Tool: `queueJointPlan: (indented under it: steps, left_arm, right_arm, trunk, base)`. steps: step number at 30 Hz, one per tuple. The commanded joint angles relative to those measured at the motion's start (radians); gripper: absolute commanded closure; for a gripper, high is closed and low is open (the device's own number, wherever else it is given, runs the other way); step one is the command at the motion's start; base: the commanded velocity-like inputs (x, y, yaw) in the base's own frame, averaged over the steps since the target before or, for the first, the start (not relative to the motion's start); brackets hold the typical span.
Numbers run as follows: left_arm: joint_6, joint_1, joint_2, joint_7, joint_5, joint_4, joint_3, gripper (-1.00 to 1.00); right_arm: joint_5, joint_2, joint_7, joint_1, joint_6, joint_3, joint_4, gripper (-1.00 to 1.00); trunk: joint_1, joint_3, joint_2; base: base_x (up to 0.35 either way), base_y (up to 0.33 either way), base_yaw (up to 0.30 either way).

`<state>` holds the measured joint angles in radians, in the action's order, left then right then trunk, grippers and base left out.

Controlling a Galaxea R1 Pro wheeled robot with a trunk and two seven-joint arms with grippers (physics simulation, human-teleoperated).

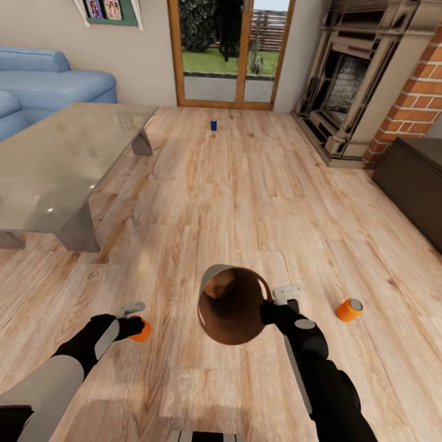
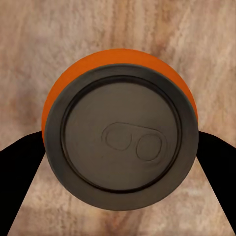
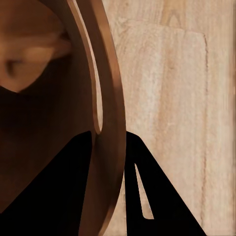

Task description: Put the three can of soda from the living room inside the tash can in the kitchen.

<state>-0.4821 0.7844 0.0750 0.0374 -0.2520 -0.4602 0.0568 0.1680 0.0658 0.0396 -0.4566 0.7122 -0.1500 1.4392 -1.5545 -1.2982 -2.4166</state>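
On the near wooden floor (image 1: 249, 183) in the head view, the left gripper (image 1: 135, 320) is clamped on an orange can (image 1: 142, 330), the right gripper (image 1: 271, 310) pinches the rim of the tilted trash can (image 1: 232, 305), a second orange can (image 1: 349, 309) lies to the right, and a blue can (image 1: 214, 124) stands far off near the glass doors (image 1: 228, 45), the table (image 1: 48, 164) at left. The left wrist view shows the can's top (image 2: 123, 142) between the two dark fingers (image 2: 19, 182). In the right wrist view, the fingers (image 3: 147, 196) straddle the trash can's wall (image 3: 105, 123).

Orange cans (image 1: 142, 329), coppery-brown bin interior (image 1: 232, 310)
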Motion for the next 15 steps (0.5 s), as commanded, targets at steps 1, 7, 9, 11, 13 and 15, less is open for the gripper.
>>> queueJointPlan:
  steps: [1, 7, 9, 11, 13, 15]
  left_arm:
    - [0.000, 0.000, 0.000, 0.000, 0.000, 0.000, 0.000, 1.00]
    - [-0.001, -0.008, -0.006, 0.001, -0.004, -0.012, -0.011, 1.00]
    - [-0.001, -0.012, -0.009, 0.001, -0.007, -0.023, -0.023, 1.00]
    - [-0.001, -0.014, -0.010, 0.001, -0.009, -0.035, -0.034, 1.00]
    - [-0.001, -0.015, -0.011, 0.001, -0.010, -0.038, -0.045, 1.00]
    - [-0.001, -0.015, -0.012, 0.001, -0.010, -0.039, -0.113, 1.00]
  right_arm:
    - [-0.005, 0.000, 0.005, 0.000, 0.000, 0.000, 0.001, 1.00]
    - [0.026, 0.007, -0.003, 0.012, 0.002, -0.011, -0.013, 1.00]
    - [0.030, 0.011, -0.009, 0.021, 0.005, -0.022, -0.046, 1.00]
    - [0.028, 0.013, -0.012, 0.025, 0.007, -0.033, -0.079, 1.00]
    - [0.027, 0.014, -0.013, 0.027, 0.008, -0.044, -0.102, 1.00]
    - [-0.075, 0.015, -0.014, 0.027, 0.008, -0.099, -0.115, 1.00]
  trunk:
    - [0.000, 0.000, 0.000]
    - [0.000, 0.000, 0.000]
    - [0.000, 0.000, 0.000]
    - [0.004, 0.003, 0.007]
    - [0.012, 0.010, 0.021]
    - [0.019, 0.016, 0.035]
  base:
    - [0.000, 0.000, 0.000]
    - [0.000, 0.000, 0.000]
    - [0.000, 0.000, 0.000]
    - [0.000, 0.000, 0.000]
    - [0.000, 0.000, 0.000]
    - [0.000, 0.000, 0.000]
